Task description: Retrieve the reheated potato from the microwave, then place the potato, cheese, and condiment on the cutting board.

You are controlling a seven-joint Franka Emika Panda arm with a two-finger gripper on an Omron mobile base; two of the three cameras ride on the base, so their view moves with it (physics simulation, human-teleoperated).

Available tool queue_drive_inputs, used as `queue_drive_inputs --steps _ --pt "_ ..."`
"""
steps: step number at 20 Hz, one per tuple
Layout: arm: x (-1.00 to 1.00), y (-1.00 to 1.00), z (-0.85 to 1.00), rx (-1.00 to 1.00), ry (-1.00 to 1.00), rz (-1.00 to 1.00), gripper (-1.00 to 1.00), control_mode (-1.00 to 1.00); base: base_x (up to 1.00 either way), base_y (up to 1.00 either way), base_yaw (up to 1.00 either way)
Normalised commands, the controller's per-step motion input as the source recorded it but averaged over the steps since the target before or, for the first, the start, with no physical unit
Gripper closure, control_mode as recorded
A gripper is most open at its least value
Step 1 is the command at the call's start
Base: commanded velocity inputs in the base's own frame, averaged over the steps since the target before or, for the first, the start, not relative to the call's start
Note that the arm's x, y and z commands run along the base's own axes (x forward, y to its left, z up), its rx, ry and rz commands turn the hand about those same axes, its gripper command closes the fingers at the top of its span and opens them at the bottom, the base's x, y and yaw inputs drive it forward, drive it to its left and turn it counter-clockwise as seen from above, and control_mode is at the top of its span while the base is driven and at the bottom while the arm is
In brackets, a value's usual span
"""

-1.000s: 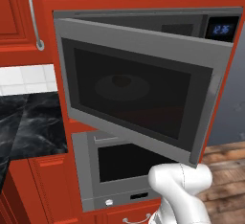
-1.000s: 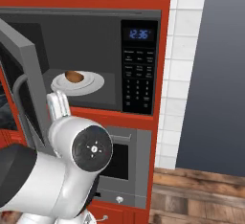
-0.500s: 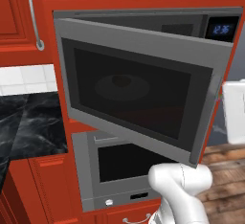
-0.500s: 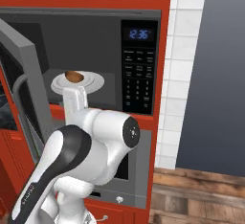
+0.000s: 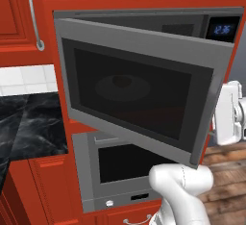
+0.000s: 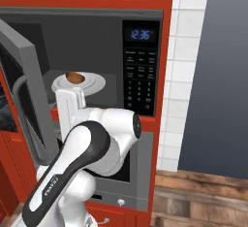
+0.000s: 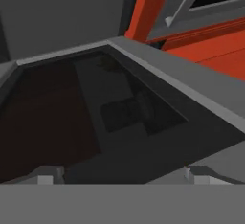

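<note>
The open door (image 5: 139,94) hides the inside of the microwave (image 6: 97,66) in the left base view. The arm covers the plate's (image 6: 94,83) rim at 7 o'clock.

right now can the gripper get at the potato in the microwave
Not yet. The microwave door is only partly open, though the potato lies uncovered on a white plate near the front of the cavity. Nothing stands between it and the opening; the arm is raised just in front.
</note>
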Motion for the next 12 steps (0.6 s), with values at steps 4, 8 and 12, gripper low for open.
queue_drive_inputs --steps 4,8,12 --pt "-0.37 0.31 0.00 0.00 0.00 0.24 -1.00 -1.00 0.00 0.00 0.00" --pt "-0.49 0.40 0.00 0.00 0.00 0.18 -1.00 -1.00 0.00 0.00 0.00" --pt "-0.38 0.61 -0.02 0.00 -0.01 0.11 -1.00 -1.00 0.00 0.00 0.00"
